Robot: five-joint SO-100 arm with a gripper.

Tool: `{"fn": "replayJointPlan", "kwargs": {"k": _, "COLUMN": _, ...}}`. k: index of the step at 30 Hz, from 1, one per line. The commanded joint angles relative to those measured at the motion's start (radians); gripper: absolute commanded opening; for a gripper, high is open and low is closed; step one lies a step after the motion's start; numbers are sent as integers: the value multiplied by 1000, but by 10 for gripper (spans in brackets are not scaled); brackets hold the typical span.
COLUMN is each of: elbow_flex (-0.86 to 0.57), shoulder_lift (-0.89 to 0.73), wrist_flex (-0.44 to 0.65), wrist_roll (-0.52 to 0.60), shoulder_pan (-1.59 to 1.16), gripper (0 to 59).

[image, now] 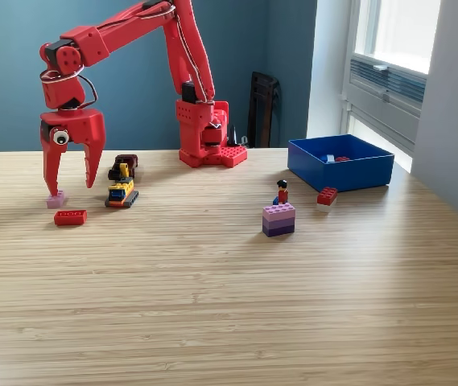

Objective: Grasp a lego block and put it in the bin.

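In the exterior view my red gripper (69,189) hangs open at the left, fingertips close to the table. Its left fingertip (49,190) touches or sits just above a small pink lego block (55,199). A flat red lego block (70,216) lies just in front of it. To the right of the gripper is a pile of yellow, blue and dark pieces (121,182). The blue bin (341,171) stands far off at the right, with a few small pieces inside. Nothing is between the fingers.
A pink-and-purple stacked block (278,219) and a small figure (282,191) stand mid-table. A red brick (327,195) lies in front of the bin. The arm's red base (208,141) is at the back. A window and wall border the right side.
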Motion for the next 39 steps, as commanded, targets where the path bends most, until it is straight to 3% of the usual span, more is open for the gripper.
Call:
{"fn": "replayJointPlan", "kwargs": {"k": 1, "elbow_flex": -115, "shoulder_lift": 23, "wrist_flex": 44, "wrist_roll": -23, "shoulder_pan": 17, "gripper": 226}}
{"fn": "replayJointPlan", "kwargs": {"k": 8, "elbow_flex": -141, "shoulder_lift": 17, "wrist_flex": 40, "wrist_roll": -69, "shoulder_pan": 69, "gripper": 220}}
{"fn": "replayJointPlan", "kwargs": {"k": 14, "elbow_flex": -77, "shoulder_lift": 15, "wrist_flex": -21, "wrist_roll": -63, "shoulder_pan": 67, "gripper": 215}}
{"fn": "replayJointPlan", "kwargs": {"k": 20, "elbow_flex": -95, "shoulder_lift": -43, "wrist_flex": -23, "wrist_roll": -63, "shoulder_pan": 58, "gripper": 278}}
{"fn": "replayJointPlan", "kwargs": {"k": 26, "elbow_flex": -175, "shoulder_lift": -137, "wrist_flex": 9, "wrist_roll": -48, "shoulder_pan": 64, "gripper": 279}}
{"fn": "replayJointPlan", "kwargs": {"k": 30, "elbow_flex": -252, "shoulder_lift": -196, "wrist_flex": 63, "wrist_roll": -49, "shoulder_pan": 64, "gripper": 236}}
{"fn": "replayJointPlan", "kwargs": {"k": 33, "elbow_flex": -322, "shoulder_lift": -250, "wrist_flex": 115, "wrist_roll": -71, "shoulder_pan": 64, "gripper": 150}}
{"fn": "replayJointPlan", "kwargs": {"k": 39, "elbow_flex": -399, "shoulder_lift": -316, "wrist_flex": 164, "wrist_roll": -83, "shoulder_pan": 63, "gripper": 78}}
